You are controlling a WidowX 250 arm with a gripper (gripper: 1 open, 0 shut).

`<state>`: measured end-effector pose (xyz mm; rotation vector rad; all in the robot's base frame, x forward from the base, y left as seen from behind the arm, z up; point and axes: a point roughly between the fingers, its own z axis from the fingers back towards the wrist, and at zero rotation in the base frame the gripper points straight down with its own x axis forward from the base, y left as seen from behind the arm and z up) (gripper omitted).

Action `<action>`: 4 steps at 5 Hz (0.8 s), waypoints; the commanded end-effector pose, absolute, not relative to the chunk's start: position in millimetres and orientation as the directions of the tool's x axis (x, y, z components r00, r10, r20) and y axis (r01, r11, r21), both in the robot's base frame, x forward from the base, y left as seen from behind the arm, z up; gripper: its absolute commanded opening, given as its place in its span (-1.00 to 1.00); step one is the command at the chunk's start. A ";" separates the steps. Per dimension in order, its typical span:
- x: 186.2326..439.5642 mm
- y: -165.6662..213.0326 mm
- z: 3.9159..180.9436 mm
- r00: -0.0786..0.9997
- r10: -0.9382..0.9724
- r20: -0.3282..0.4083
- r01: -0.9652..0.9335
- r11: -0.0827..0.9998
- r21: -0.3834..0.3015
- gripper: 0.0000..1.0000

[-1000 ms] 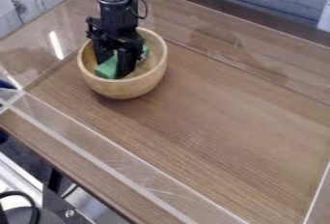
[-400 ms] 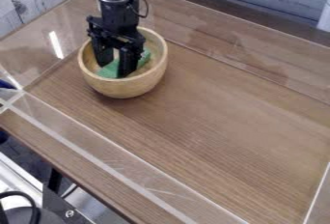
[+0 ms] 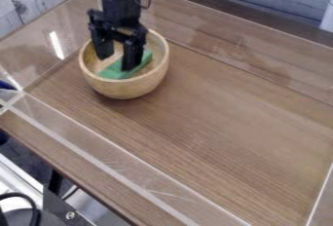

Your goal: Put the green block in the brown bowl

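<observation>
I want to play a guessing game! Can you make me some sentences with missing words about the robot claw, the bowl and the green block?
1. The green block lies inside the brown ____.
2. The claw hangs right above the bowl with its fingers ____.
3. The bowl stands on a ____ table.

Missing words: bowl; open; wooden

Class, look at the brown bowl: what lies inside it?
The green block lies inside the brown bowl. The open end effector above covers part of the block and the bowl's floor.
</observation>
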<state>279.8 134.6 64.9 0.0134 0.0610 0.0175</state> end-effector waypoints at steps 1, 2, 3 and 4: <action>294.0 132.2 116.6 0.998 0.018 0.061 -0.022 0.998 0.056 1.00; 299.8 125.0 147.3 0.993 0.021 0.113 -0.029 0.997 0.067 1.00; 305.0 114.4 176.5 0.988 0.003 0.157 -0.015 0.997 0.076 1.00; 304.0 121.3 157.8 0.991 0.008 0.133 -0.018 0.997 0.077 -1.00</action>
